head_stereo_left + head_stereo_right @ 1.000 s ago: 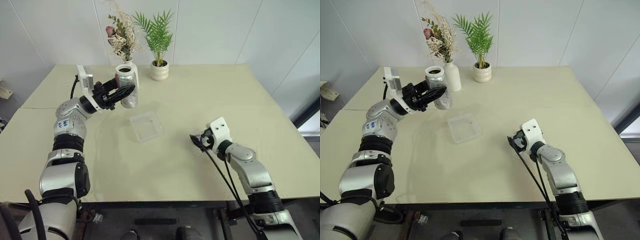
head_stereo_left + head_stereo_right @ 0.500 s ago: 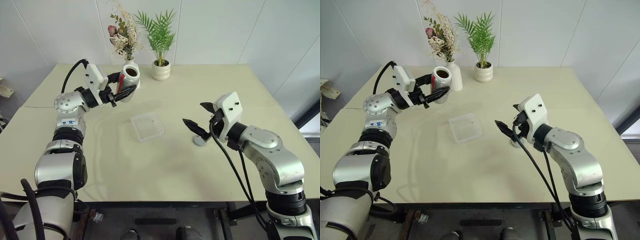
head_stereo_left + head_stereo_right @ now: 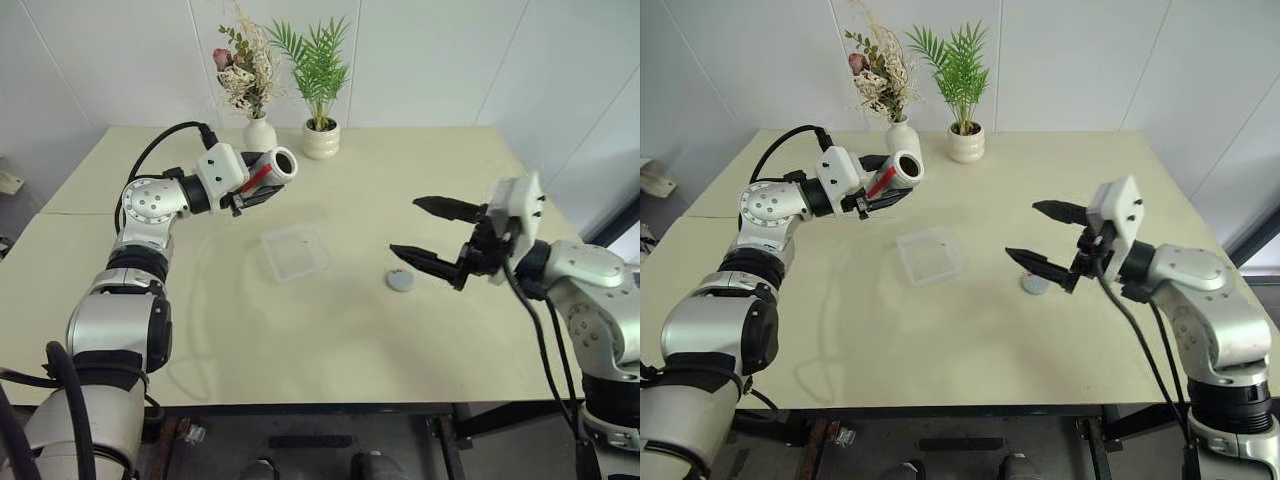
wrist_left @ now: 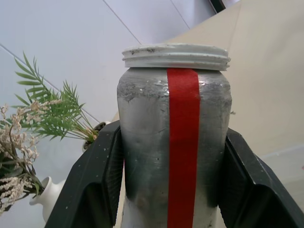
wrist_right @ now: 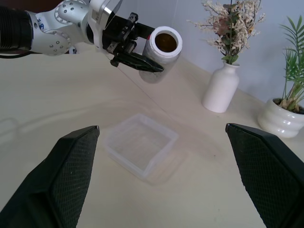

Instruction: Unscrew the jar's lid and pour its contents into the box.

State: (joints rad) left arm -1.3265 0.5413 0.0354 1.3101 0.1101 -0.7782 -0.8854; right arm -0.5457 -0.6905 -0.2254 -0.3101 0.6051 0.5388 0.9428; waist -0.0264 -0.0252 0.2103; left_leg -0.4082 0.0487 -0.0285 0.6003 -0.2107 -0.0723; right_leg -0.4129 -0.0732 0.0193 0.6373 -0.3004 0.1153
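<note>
Where a second ago the jar (image 3: 268,171) stood upright in the left gripper (image 3: 258,186), the head views now show it tipped almost level, mouth facing out, clamped above the table (image 3: 330,340) short of the box (image 3: 295,251). Meanwhile the right gripper (image 3: 432,234) has risen, fingers spread wide and empty, leaving the lid (image 3: 400,280) lying on the beige table. Seen from the left wrist, black fingers (image 4: 97,180) squeeze the red-striped jar. Seen from the right wrist, the clear box (image 5: 140,146) sits before a white vase (image 5: 219,89) and plant pot (image 5: 281,118) by the pale wall.
</note>
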